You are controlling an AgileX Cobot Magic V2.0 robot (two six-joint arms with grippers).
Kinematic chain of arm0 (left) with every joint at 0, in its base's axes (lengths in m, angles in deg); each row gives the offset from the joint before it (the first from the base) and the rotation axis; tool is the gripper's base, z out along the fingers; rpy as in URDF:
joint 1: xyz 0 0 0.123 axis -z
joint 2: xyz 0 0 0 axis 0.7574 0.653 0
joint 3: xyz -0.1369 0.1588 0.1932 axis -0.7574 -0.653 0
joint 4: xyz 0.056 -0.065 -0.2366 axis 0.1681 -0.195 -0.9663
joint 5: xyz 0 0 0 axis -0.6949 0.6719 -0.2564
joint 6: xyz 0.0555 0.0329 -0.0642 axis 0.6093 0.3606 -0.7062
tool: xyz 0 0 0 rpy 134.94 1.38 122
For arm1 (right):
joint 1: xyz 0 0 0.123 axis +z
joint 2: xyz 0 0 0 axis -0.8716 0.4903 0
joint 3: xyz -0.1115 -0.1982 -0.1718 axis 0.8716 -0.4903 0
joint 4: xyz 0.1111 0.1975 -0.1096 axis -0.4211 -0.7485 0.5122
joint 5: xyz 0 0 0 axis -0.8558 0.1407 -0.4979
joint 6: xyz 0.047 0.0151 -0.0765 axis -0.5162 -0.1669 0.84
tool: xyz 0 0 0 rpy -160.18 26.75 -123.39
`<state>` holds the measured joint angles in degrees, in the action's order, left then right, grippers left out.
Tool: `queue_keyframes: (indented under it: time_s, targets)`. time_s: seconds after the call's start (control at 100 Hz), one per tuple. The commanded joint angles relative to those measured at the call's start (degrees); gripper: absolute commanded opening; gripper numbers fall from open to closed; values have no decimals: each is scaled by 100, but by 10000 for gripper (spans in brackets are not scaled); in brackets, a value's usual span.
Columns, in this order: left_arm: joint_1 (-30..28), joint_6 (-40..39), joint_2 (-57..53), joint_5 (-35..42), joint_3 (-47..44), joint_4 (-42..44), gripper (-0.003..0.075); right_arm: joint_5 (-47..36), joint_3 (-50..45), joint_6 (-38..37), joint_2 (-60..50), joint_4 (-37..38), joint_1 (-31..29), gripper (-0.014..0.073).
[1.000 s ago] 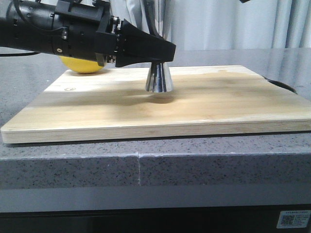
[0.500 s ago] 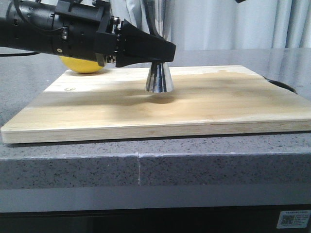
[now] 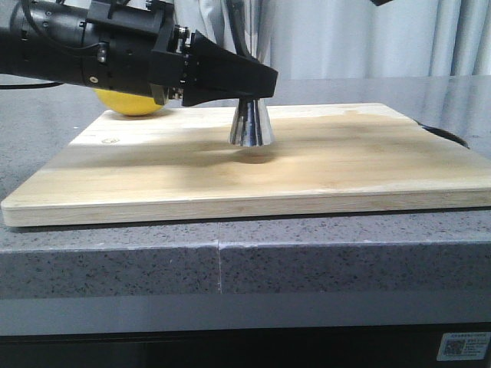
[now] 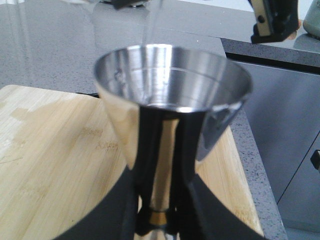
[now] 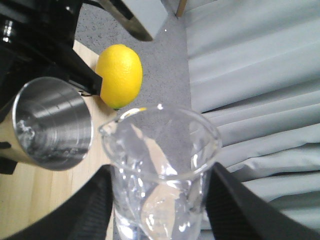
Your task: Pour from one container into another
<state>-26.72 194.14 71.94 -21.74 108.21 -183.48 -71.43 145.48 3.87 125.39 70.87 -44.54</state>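
Beaker (image 5: 160,175) first: my right claw (image 5: 157,210) holds it between both fingers, tipped up above the jigger (image 5: 52,122), its lip leaning toward that steel mouth. Glints near the glass bottom may be liquid, though I cannot be sure how much. In the left wrist view a thin clear streak drops from above into the jigger's upper cone, so I judge the pour to be under way.

My left claw (image 3: 249,80) is closed on the jigger at its narrow gold waist, keeping it upright with its lower cone clear of the wooden board (image 3: 345,165).

Against the front views of the last second, almost nothing differs: the left arm, the jigger and the board sit in the same places. That stillness suits the task, since the receiving cup must not wander while I tip. Inside the jigger a few droplets cling to the wall, and I cannot tell the fill level.

A lemon (image 5: 119,75) lies beyond the jigger, at the board's far edge. The board sits on the grey table (image 3: 307,253).
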Motion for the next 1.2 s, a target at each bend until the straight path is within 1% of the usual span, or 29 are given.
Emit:
queue_keyframes:
  time_s: [0.0, 0.51, 0.98, 1.19]
  targets:
    - [58, -32, -329, -661, 163, -356, -19, 132, 216, 102, -235, 14, 14, 309]
    - [58, -32, -329, -661, 163, -356, -19, 141, 216, 482, -235, 14, 14, 309]
    - [58, -32, -329, -661, 163, -352, -19, 141, 216, 583, -235, 20, 14, 309]
    - [58, -32, -329, -661, 163, -342, -19, 146, 216, 774, -235, 20, 27, 309]
